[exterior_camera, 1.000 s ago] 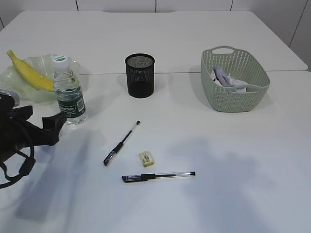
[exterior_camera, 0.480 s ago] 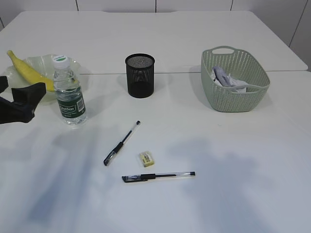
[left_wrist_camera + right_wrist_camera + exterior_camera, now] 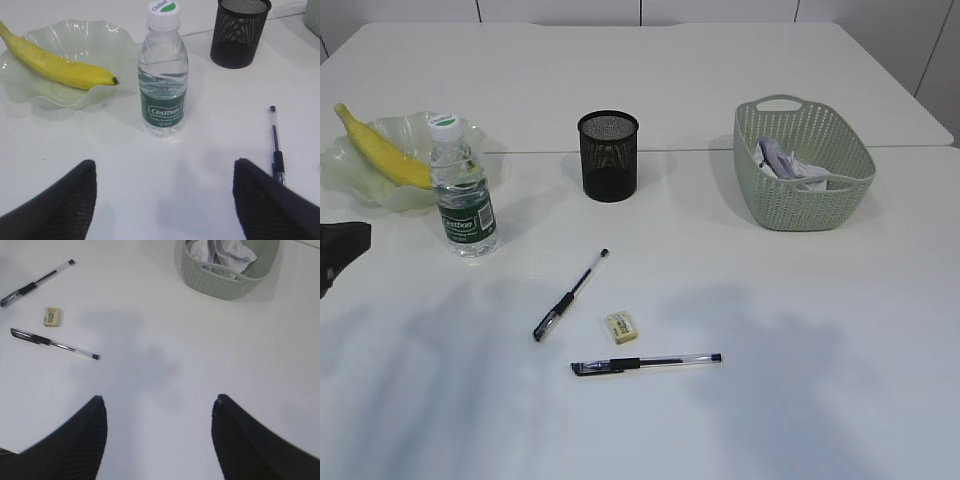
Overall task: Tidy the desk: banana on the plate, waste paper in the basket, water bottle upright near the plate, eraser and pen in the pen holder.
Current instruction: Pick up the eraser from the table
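The banana (image 3: 382, 150) lies on the pale-green plate (image 3: 412, 126) at the far left. Beside it the water bottle (image 3: 462, 195) stands upright. The black pen holder (image 3: 608, 155) stands at centre back. Crumpled waste paper (image 3: 790, 162) lies in the basket (image 3: 800, 205). Two pens (image 3: 570, 295) (image 3: 645, 363) and the eraser (image 3: 621, 327) lie on the desk. My left gripper (image 3: 165, 162) hangs open and empty, short of the bottle (image 3: 163, 80). Over bare desk my right gripper (image 3: 159, 397) is open and empty, with the eraser (image 3: 51, 316) far to its left.
A seam line crosses the desk behind the pen holder. Only a dark piece of my left gripper (image 3: 342, 243) shows at the exterior view's left edge. My right arm is outside that view.
My left gripper has drawn back from beside the bottle to the left edge of the exterior view. The bottle stays upright where it was.
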Controlling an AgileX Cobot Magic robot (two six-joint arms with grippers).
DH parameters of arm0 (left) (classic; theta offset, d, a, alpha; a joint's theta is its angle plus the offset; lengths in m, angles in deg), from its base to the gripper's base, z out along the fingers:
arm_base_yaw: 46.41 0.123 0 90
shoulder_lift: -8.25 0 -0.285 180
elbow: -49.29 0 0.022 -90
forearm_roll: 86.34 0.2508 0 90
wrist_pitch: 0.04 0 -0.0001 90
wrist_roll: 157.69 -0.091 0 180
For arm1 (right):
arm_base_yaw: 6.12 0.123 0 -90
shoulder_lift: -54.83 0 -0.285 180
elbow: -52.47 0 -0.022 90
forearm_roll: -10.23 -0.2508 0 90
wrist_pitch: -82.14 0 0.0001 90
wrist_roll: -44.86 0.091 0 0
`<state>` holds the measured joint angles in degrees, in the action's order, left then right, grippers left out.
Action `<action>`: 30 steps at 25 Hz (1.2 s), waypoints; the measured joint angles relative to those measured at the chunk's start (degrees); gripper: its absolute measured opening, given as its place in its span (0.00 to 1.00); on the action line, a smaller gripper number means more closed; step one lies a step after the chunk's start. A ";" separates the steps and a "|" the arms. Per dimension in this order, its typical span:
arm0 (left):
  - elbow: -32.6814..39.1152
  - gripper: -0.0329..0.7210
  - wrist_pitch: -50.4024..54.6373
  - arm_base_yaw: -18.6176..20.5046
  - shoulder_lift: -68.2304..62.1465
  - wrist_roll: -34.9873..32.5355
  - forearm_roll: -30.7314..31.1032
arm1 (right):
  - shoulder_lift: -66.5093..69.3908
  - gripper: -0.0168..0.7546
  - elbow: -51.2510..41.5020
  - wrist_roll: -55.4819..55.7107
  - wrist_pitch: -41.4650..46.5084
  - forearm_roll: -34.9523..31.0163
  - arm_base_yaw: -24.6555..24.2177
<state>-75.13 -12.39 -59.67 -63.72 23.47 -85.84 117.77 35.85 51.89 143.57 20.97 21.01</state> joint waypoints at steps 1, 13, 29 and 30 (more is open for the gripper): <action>-0.78 0.85 3.16 0.00 1.69 0.00 -0.11 | 0.00 0.66 0.00 0.00 -0.27 -0.63 0.00; -21.63 0.82 51.27 0.00 9.72 0.00 -3.58 | 4.78 0.65 0.00 -4.09 -2.76 -6.56 0.00; -26.41 0.80 72.56 0.00 19.02 0.00 -9.63 | 29.37 0.65 15.42 -9.95 -2.40 -13.88 0.59; -26.41 0.80 73.01 -0.23 19.07 0.00 -9.71 | 31.23 0.65 17.28 -10.32 -2.14 -13.88 1.04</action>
<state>-101.54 60.62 -59.90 -44.65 23.47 -95.54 149.01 53.13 41.57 141.42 7.09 22.05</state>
